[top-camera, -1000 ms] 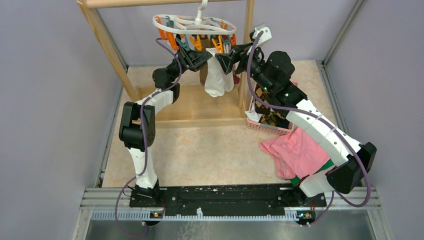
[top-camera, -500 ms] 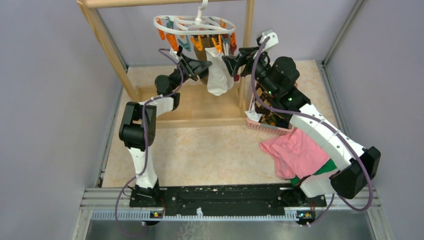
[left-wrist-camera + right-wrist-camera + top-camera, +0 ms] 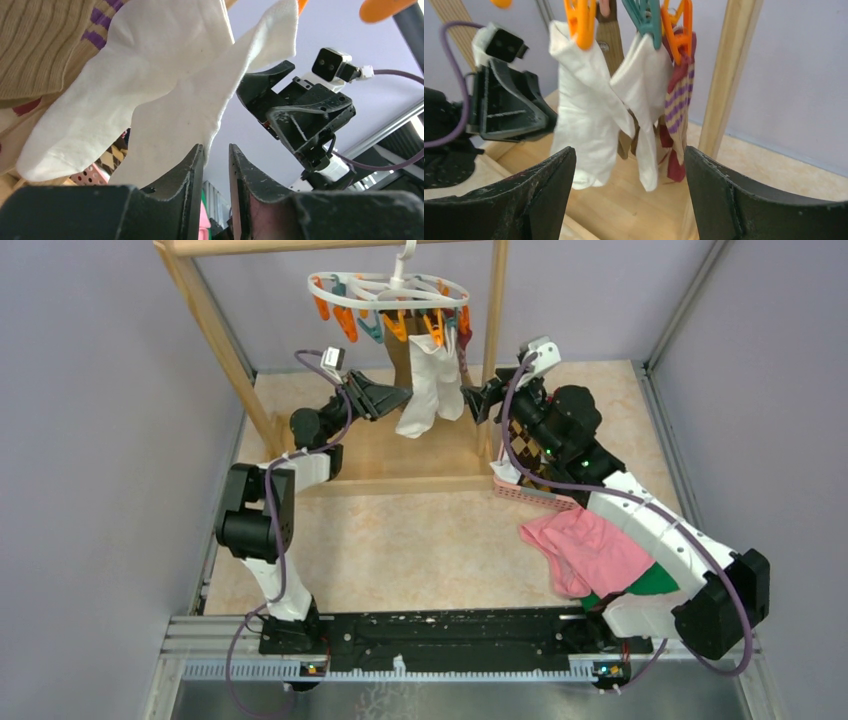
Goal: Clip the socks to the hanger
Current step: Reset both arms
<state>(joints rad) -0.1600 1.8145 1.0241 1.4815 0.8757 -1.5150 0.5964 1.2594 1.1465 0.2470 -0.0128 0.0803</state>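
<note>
Socks (image 3: 589, 115) hang clipped on the hanger (image 3: 398, 282). My right gripper (image 3: 629, 152) gapes empty and my left gripper (image 3: 216, 150) is barely ajar, empty. Next I need another sock from the basket (image 3: 535, 497).

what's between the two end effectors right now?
Two clipped white socks hang between the left end effector and right end effector; top view shows it.

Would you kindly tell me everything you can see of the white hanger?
The hanger is a white plastic oval ring with inner struts and a top hook, hung from the top rail of the wooden rack. Orange and teal clips dangle below it. Some hold two white socks, a striped sock and a brown sock behind them. It hangs roughly level.
</note>
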